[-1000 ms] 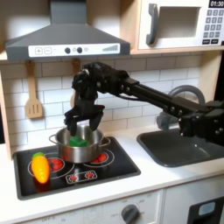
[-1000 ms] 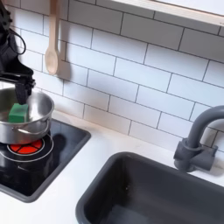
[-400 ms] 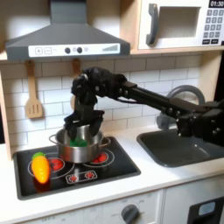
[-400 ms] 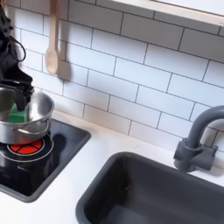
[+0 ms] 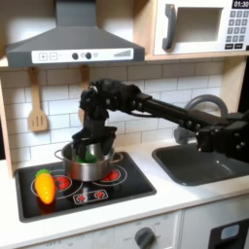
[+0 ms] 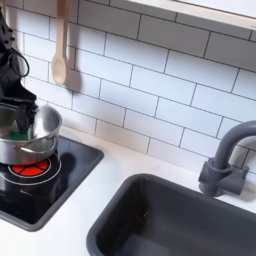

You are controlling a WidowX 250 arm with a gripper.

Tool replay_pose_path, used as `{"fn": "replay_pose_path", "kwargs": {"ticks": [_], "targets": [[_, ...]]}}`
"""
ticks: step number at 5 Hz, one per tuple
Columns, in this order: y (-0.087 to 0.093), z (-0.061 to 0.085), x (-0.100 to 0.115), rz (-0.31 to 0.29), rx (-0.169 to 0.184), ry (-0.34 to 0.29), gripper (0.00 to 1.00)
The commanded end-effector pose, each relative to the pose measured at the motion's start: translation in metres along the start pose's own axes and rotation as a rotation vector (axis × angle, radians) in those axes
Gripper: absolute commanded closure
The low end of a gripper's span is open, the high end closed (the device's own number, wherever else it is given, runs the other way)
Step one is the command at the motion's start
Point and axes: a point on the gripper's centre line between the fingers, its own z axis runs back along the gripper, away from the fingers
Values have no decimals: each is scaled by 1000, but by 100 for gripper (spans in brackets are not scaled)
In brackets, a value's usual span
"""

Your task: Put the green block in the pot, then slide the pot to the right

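White-tiled toy kitchen; the small bright green block (image 5: 88,153) sits inside the shiny steel pot (image 5: 89,166). Black gripper (image 5: 89,146) reaches into it, open; sliding remains.

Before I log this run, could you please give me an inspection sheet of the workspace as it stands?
Surface: black stovetop set in a white counter; dark sink to the first exterior view's right.
Job's things: pot sits on the stovetop; green block is inside it.
Clutter: orange-and-yellow toy vegetable on the stovetop, apart from the pot.
Gripper: gripper reaches down into the pot at the block; it is open.
Cables: a black one loops along the arm.
Surroundings: tiled wall, hanging wooden spatula, range hood, microwave, faucet.
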Motion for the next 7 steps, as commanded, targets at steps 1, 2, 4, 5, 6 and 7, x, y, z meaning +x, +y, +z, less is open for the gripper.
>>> {"fn": "replay_pose_path", "kwargs": {"ticks": [1,2,4,5,6,7], "targets": [[-11,-7,-9,-20,-19,30,0],[-26,-14,-11,-47,-36,49,0],[-47,-13,-16,-82,-59,60,0],[-54,-9,-19,-89,-67,57,0],[-60,-10,-22,-97,-72,62,0],[-67,-9,-27,-105,-82,70,0]]}}
